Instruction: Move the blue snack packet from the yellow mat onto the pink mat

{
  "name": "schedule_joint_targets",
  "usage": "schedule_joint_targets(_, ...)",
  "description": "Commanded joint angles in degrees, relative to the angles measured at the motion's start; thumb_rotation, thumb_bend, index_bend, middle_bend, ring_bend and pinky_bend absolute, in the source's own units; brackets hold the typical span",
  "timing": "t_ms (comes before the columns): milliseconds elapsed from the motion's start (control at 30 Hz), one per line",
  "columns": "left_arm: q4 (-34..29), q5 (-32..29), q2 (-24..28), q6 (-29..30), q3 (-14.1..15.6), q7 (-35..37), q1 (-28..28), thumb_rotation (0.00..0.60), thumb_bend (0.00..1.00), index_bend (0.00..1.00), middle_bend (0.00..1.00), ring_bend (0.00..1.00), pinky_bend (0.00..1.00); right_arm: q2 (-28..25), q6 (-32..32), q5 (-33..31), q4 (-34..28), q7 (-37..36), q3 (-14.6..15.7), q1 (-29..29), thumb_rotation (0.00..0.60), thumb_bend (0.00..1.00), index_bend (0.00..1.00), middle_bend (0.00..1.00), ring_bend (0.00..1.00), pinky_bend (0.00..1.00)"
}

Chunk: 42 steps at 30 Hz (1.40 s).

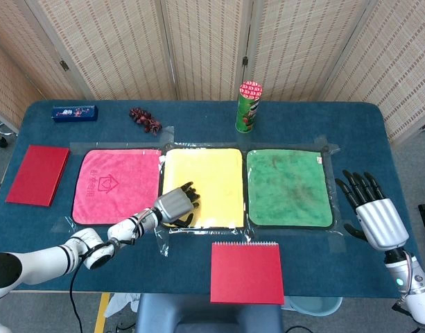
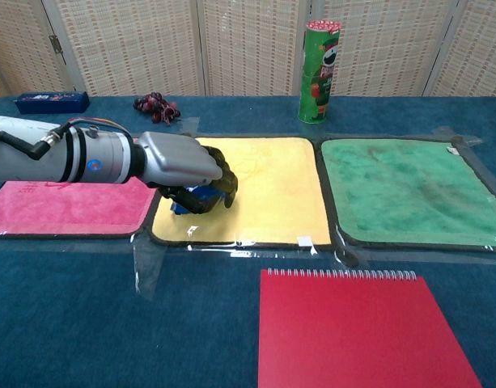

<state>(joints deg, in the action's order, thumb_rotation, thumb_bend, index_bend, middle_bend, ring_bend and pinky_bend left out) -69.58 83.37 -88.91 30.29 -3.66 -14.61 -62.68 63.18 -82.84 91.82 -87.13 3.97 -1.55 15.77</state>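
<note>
The blue snack packet (image 2: pixel 201 194) lies at the front left of the yellow mat (image 2: pixel 272 186), only a small blue patch of it showing under my left hand (image 2: pixel 187 168). The fingers (image 2: pixel 225 179) curl down around the packet and grip it. In the head view my left hand (image 1: pixel 176 206) covers the packet completely at the yellow mat's (image 1: pixel 212 177) near left corner. The pink mat (image 1: pixel 115 184) lies directly left of it, bare. My right hand (image 1: pixel 374 210) hovers at the table's right edge, fingers spread, holding nothing.
A green mat (image 1: pixel 288 187) lies right of the yellow one, with a green crisp can (image 1: pixel 248 106) behind. A red spiral notebook (image 1: pixel 246 272) sits at the front edge. A red book (image 1: pixel 37 175), a blue box (image 1: pixel 73 112) and a dark red bunch (image 1: pixel 145 119) lie to the left and back.
</note>
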Motion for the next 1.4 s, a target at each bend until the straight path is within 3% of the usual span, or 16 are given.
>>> schedule_joint_targets(33,0.3,-0.6,0.1,0.3,0.4,-0.4,0.4,0.0,0.71,0.3,0.22,0.16,0.0,0.0,0.0,0.0,-0.1,0.1,-0.1,-0.1,0.6,0.11,0.0,0.0,0.0,0.0)
schedule_joint_targets(500,1.8,-1.8,5.5,3.6,4.2,-1.1,4.8,0.0,0.71,0.36,0.28,0.2,0.0,0.2,-0.1,0.3,-0.7,0.4,-1.1,-0.4,0.6,0.11,0.0,0.0,0.0,0.0)
schedule_joint_targets(900,4.5,-3.3,9.4,6.9,5.2,1.2,9.1,0.0,0.71,0.37,0.29,0.21,0.0,0.3,-0.7,0.8,-0.8,0.0,-1.7,-0.7,0.6,0.11,0.0,0.0,0.0,0.0)
schedule_joint_targets(1400,-5.2,2.7,14.7,19.3,3.6,4.8,12.3,0.0,0.71,0.32,0.3,0.21,0.01,0.2,-1.9,1.6,-0.8,-0.9,-2.0,-1.4,0.6,0.11,0.0,0.0,0.0,0.0)
